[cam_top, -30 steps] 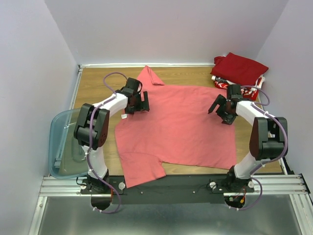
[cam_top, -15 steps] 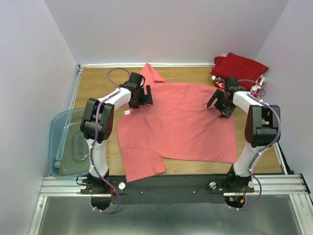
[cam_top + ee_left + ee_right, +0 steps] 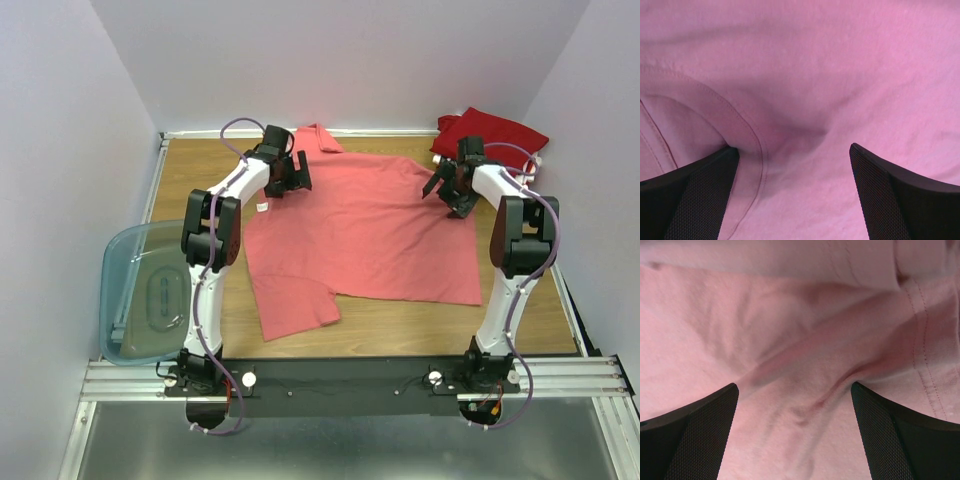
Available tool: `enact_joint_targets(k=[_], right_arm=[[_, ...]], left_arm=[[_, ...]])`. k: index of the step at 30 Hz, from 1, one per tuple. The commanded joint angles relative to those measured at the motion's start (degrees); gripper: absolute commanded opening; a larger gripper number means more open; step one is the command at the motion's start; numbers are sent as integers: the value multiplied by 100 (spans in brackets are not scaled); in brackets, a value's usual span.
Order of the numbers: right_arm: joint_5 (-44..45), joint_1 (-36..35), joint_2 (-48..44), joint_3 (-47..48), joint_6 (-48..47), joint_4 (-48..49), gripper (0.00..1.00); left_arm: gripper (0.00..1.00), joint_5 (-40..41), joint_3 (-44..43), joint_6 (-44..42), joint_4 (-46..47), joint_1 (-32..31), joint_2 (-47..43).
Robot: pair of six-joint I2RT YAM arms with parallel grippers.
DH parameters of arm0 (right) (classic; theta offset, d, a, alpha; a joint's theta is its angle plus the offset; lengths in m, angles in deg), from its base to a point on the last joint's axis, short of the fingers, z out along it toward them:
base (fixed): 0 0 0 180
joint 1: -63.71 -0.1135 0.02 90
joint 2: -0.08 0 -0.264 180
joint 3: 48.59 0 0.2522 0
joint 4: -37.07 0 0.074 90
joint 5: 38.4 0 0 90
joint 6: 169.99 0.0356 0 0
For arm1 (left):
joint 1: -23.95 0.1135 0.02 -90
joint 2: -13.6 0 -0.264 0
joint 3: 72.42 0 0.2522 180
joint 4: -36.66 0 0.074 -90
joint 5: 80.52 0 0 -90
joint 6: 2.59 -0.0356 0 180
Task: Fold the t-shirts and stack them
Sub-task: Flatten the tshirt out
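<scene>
- Blue-grey translucent plastic bin (image 3: 140, 290) sits at the far left, overhanging the left edge of the wooden tabletop (image 3: 185, 175).
- Next along, the left gripper (image 3: 291, 178) is reached out over the far-left part of the salmon-pink t-shirt (image 3: 365, 240). Its jaws are spread wide and grasp nothing.
- In the left wrist view, that gripper (image 3: 795, 150) is down at the cloth. The black fingers (image 3: 700, 195) stand either side of a small pucker, with a stitched seam curving by the left one.
- The salmon-pink t-shirt lies spread nearly flat across the middle of the tabletop. One sleeve (image 3: 295, 310) points to the near-left.
- The right gripper (image 3: 448, 195) is over the shirt's far-right part, jaws likewise released, nothing held.
- In the right wrist view, that gripper (image 3: 795, 387) shows wrinkled pink cloth between its parted fingers (image 3: 890, 435), with a double-stitched hem on the right.
- The dark red t-shirt (image 3: 495, 135) lies heaped in the far-right corner, just beyond the right gripper.
</scene>
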Motion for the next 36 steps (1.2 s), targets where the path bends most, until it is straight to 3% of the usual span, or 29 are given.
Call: enact_joint_targets(k=[1,9,13,26,36], right_arm=[[53,44,442,261,-39,-247,100],[-227,44,469,770,-574,-291,100],[-316,52,153,780,-733,-317,100],[-219,-440,-1359,-1099,-672,-326,100],[-87,-598,-1764,-2111,-461,-177,100]], left_arm=[[98,-88,-563,-238,-315,67,441],[98,-98,-1328,-440,-394,85,495],[98,157,-1137,-590,-430,76,-40],[98,404,2192,-424,193,-301,-1896],[98,219,3355,-212,695,-434,-2310]])
